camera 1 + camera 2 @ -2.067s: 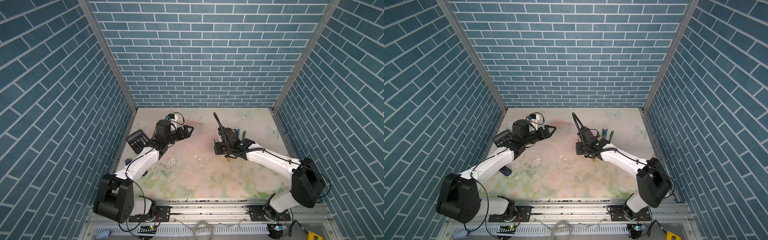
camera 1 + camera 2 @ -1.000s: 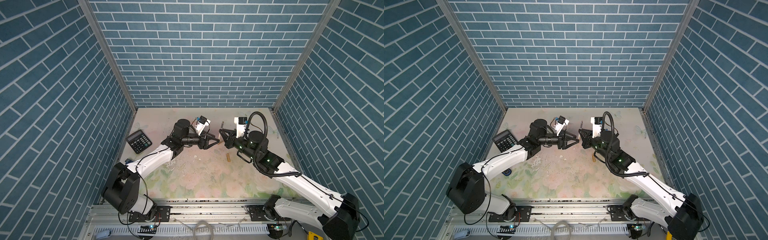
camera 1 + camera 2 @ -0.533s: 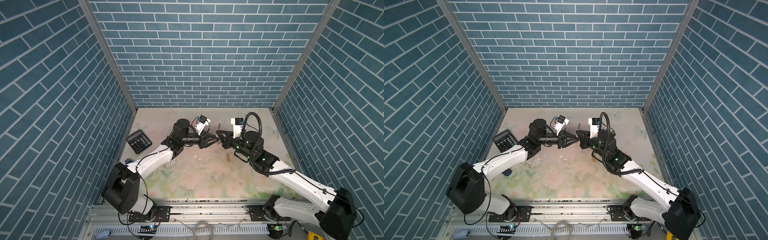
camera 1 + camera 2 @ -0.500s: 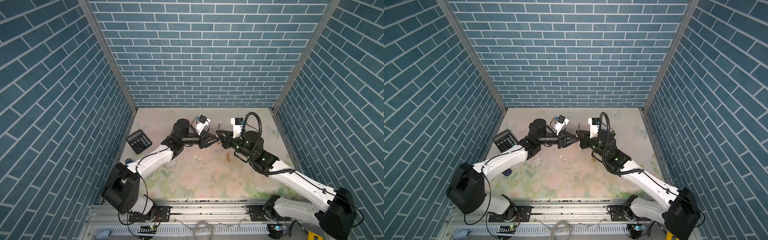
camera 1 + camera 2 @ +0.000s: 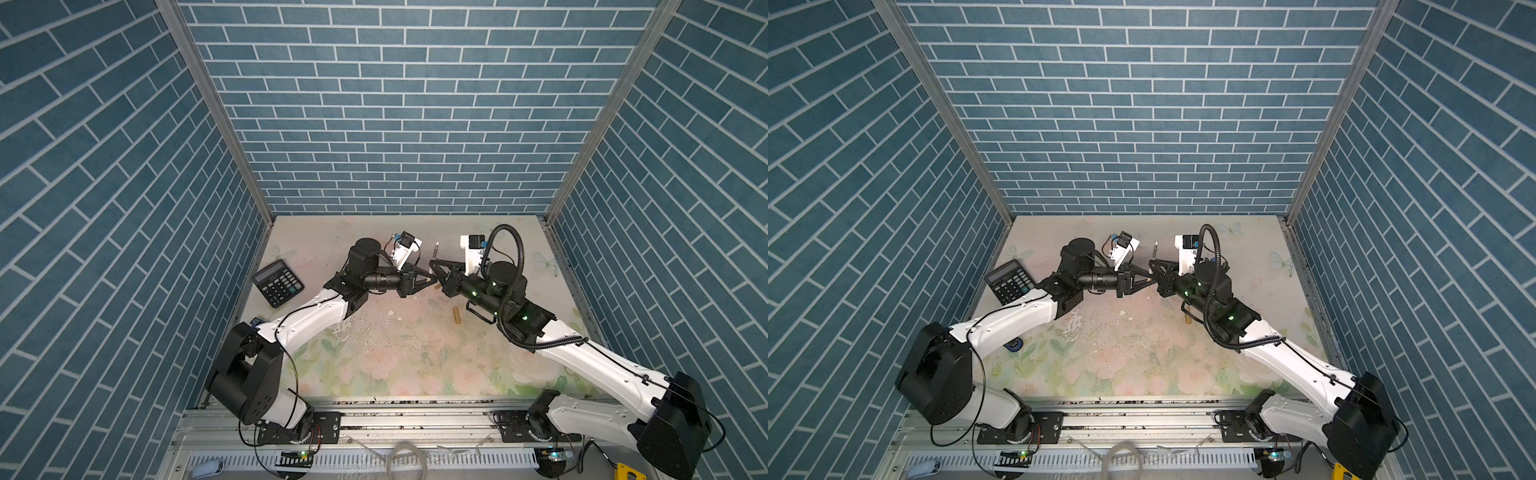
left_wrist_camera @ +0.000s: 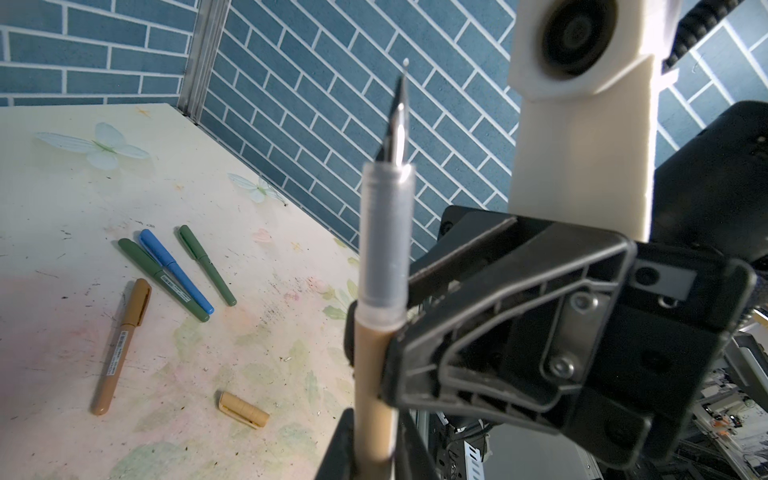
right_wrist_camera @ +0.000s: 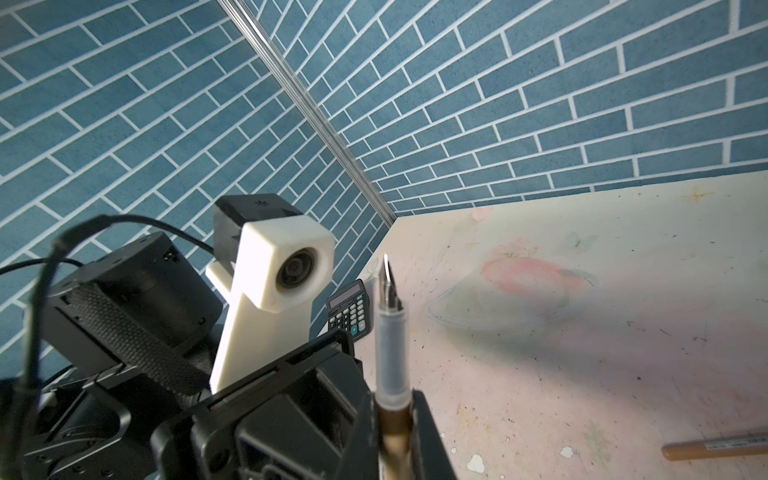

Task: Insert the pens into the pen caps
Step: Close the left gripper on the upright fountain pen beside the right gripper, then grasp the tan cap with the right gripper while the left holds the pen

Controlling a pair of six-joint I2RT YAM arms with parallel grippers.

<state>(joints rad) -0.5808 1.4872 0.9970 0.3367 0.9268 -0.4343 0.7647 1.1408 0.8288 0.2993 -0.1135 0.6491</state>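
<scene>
**Student:** Which step does the figure show?

**Tutor:** A hand-over in mid-air. The tan-gold pen (image 6: pixel 376 365) stands nearly upright, nib up, above the middle of the table (image 5: pixel 395 357), somewhat toward its back edge. The left gripper (image 6: pixel 374 451) is clamped on the lower barrel. The right gripper (image 7: pixel 392 422) is clamped on the same barrel just below the clear sleeve. Both sets of fingers grasp the one pen.

**Student:** How does the pen look?

**Tutor:** It has a slim tan barrel, then a frosted clear sleeve, then a dark tapered nib ending in a fine point. It is bare, with no cap on it. In both wrist views it sits straight between the pads.

**Student:** And its cap?

**Tutor:** The tan cap (image 6: pixel 244 410) lies on its side on the table, a little right of the middle and nearer the front edge than the grippers, touching nothing. Four capped pens (image 6: pixel 174 270) — one tan, two green, one blue — lie close together toward the back right corner. By my reading this is the last pair.

**Student:** What does the next move call for?

**Tutor:** Probably one grip must let go before either arm pulls away, or the barrel is strained between them. The freed gripper then has to fetch the cap and line its open mouth up with the nib — a small tilt would catch the point on the rim.
</scene>
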